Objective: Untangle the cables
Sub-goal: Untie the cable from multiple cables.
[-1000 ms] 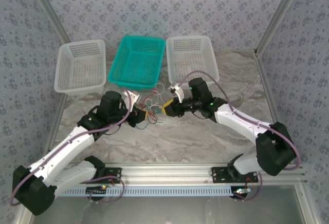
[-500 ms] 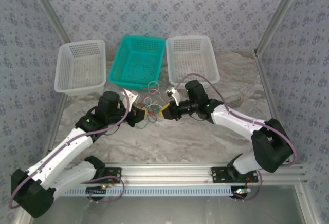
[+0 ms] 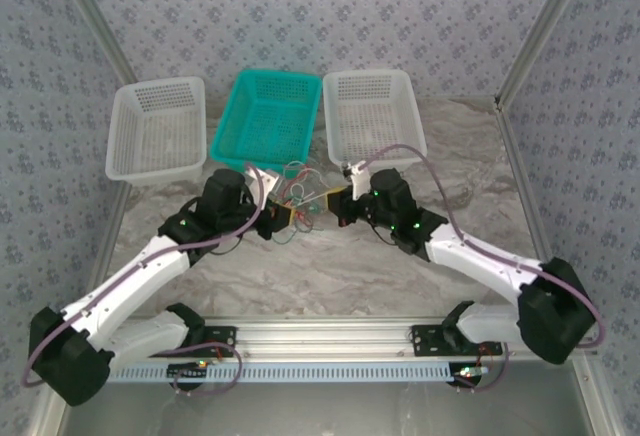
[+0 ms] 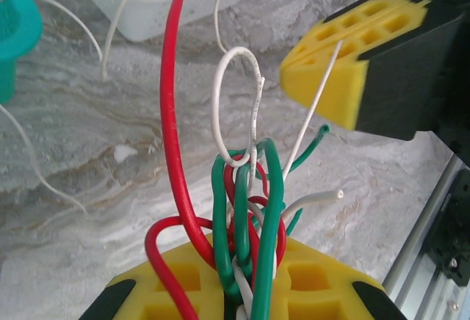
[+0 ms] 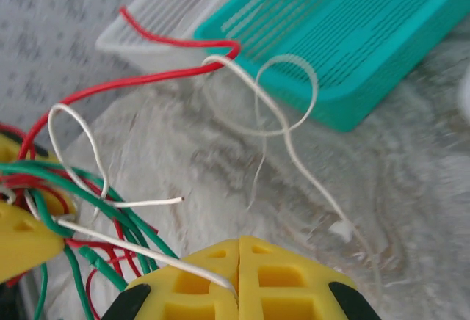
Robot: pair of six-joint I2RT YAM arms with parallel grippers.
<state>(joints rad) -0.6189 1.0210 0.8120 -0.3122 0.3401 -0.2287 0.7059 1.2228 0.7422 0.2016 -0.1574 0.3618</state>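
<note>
No readable text, labels or numbers anywhere (none).

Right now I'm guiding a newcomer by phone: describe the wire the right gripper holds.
In front of the teal basket, find the cables. It is the white wire running straight into the shut yellow fingers of the right gripper; its neighbours are red, green, or looped.

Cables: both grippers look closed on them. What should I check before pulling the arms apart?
1. Left gripper clamped on the cables: ok, green, red and white strands sit between its pads.
2. Right gripper pinching one white wire: ok.
3. That wire free of the bundle: not ok, it runs in among green and red strands.
4. Grippers apart, not touching: ok.
5. Loose red wire clear of the teal basket: cannot tell.
</note>
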